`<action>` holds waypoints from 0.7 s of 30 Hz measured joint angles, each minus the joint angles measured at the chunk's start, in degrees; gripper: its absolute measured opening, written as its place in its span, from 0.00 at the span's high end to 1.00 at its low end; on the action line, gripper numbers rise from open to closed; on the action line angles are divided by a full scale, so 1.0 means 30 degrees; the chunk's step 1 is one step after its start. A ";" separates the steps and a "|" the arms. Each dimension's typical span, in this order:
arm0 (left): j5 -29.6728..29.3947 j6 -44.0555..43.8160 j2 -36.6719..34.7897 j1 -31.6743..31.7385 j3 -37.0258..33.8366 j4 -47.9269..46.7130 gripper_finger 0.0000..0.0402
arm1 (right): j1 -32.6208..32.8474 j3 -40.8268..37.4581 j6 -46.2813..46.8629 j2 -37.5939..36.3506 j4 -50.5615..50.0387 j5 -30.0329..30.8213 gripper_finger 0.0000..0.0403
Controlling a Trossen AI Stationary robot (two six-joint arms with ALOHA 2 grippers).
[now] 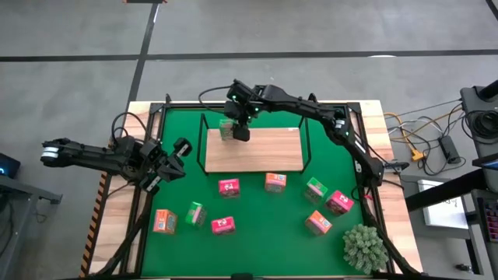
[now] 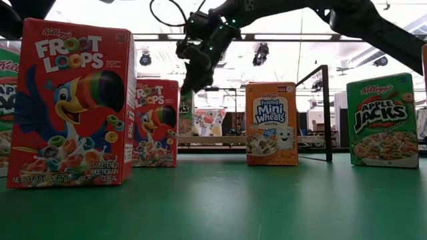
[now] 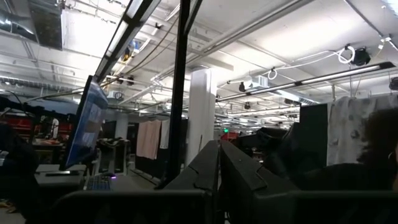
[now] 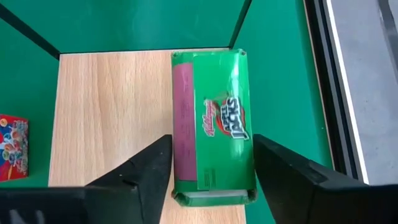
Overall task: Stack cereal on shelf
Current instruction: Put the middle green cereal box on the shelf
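The shelf is a light-wood board with a black wire frame, lying on the green mat. One green cereal box stands on the shelf's far left corner, beside a frame post. My right gripper is open above it, pointing down, with one finger on either side of the box's top; I cannot tell whether they touch. Eight more boxes stand on the mat in front of the shelf, among them a pink-red one and an orange one. My left gripper waits shut at the mat's left side.
A spiky grey-green plant stands at the mat's near right corner. The low view shows a big pink-red box close up, an orange one and a green one. Most of the shelf board is bare wood.
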 joint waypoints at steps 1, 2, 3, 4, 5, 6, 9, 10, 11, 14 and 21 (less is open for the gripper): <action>0.0000 0.0000 0.0007 0.0000 0.0000 0.0000 1.00 | 0.0000 0.0000 0.0000 0.0000 0.0007 0.0000 0.45; 0.0000 0.0000 0.0007 0.0000 0.0000 0.0000 1.00 | 0.0000 0.0000 0.0000 0.0000 0.0014 0.0000 0.44; 0.0000 0.0000 0.0001 0.0000 0.0000 -0.0023 1.00 | 0.0000 0.0000 0.0006 -0.0045 0.0022 0.0000 0.44; 0.0000 0.0000 0.0000 0.0000 0.0000 -0.0068 1.00 | 0.0000 0.0000 0.0060 -0.0120 0.0016 0.0006 0.43; 0.0000 0.0000 0.0000 0.0000 0.0000 -0.0085 1.00 | 0.0000 -0.0007 0.0137 -0.0251 0.0015 0.0007 0.43; 0.0000 0.0002 0.0000 0.0000 -0.0002 -0.0100 1.00 | 0.0000 -0.0007 0.0262 -0.0412 0.0000 0.0007 0.43; 0.0000 0.0007 0.0000 0.0000 0.0000 -0.0104 1.00 | 0.0099 0.0117 0.0571 -0.0973 -0.0037 0.0014 0.42; 0.0004 0.0006 0.0000 0.0000 0.0000 -0.0125 1.00 | 0.0172 0.0117 0.0754 -0.1183 -0.0051 0.0015 0.43; 0.0000 0.0007 0.0000 0.0000 0.0000 -0.0159 1.00 | 0.0239 0.0117 0.0916 -0.1367 -0.0051 0.0000 0.43; 0.0003 0.0007 -0.0012 0.0000 0.0000 -0.0255 1.00 | 0.0427 0.0117 0.1195 -0.2070 -0.0547 0.0007 0.45; 0.0000 0.0007 -0.0020 0.0000 0.0000 -0.0395 1.00 | 0.0597 0.0066 0.1348 -0.3133 -0.3115 0.0998 0.61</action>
